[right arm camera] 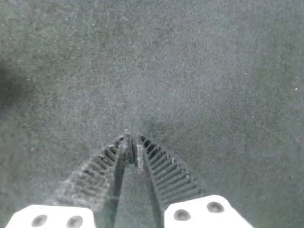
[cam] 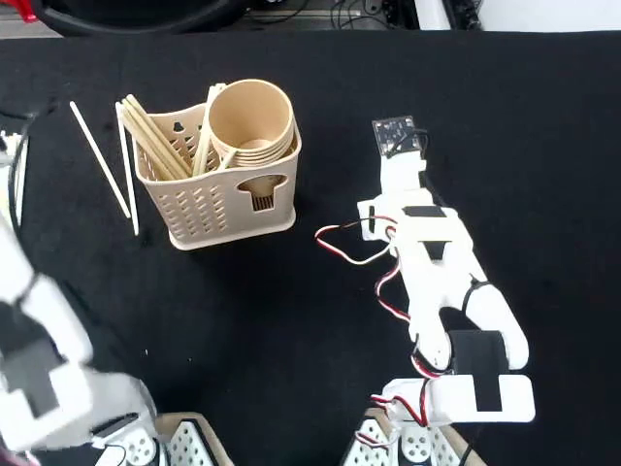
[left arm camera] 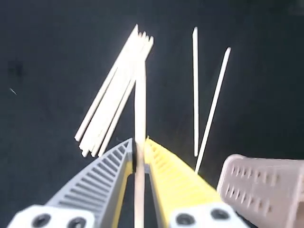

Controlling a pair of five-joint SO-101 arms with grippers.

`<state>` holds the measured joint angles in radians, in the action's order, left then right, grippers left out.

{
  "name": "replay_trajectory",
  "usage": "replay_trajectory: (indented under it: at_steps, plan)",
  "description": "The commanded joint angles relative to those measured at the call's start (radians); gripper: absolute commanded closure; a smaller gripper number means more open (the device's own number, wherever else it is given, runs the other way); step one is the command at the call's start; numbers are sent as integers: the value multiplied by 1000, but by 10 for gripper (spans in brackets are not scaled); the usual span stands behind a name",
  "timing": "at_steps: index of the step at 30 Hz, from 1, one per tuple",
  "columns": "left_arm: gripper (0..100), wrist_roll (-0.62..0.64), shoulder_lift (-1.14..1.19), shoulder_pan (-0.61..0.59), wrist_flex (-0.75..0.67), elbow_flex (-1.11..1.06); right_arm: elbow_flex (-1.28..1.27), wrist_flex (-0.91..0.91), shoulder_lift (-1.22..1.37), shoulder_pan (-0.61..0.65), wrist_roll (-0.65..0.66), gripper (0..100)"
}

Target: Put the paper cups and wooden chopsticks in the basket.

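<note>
A beige slotted basket [cam: 228, 199] stands on the black cloth, with stacked paper cups [cam: 250, 121] and several wooden chopsticks [cam: 155, 141] inside it. Two loose chopsticks [cam: 100, 160] lie on the cloth beside it, away from the right arm. My left gripper [left arm camera: 139, 142] is shut on a single chopstick [left arm camera: 139, 95] that sticks out past its tips. Beyond it are a bundle of chopsticks [left arm camera: 114, 90], two single ones [left arm camera: 195, 90] and a corner of the basket [left arm camera: 261, 185]. My right gripper [right arm camera: 132, 140] [cam: 396, 136] is shut on nothing, low over bare cloth, to the right of the basket.
The left arm [cam: 34, 359] fills the lower left corner of the high view. The right arm [cam: 441, 282] stretches from the front edge toward the table's middle, with loose red and white wires [cam: 349, 248] at its side. The cloth's far edge [cam: 388, 29] runs along the back.
</note>
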<state>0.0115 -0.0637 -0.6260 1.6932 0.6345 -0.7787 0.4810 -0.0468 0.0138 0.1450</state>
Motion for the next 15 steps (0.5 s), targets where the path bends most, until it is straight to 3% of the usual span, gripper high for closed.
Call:
replay_trajectory:
  at_steps: [1, 9, 15]
  plan:
    - [971, 21, -288, 16, -160, -237, 47, 3, -2, 15, 9, 987]
    - [971, 236, -664, 24, -516, -475, 39, 3, -2, 15, 9, 987]
    - [970, 316, -830, 239, -878, -734, 39, 2, -2, 17, 9, 987]
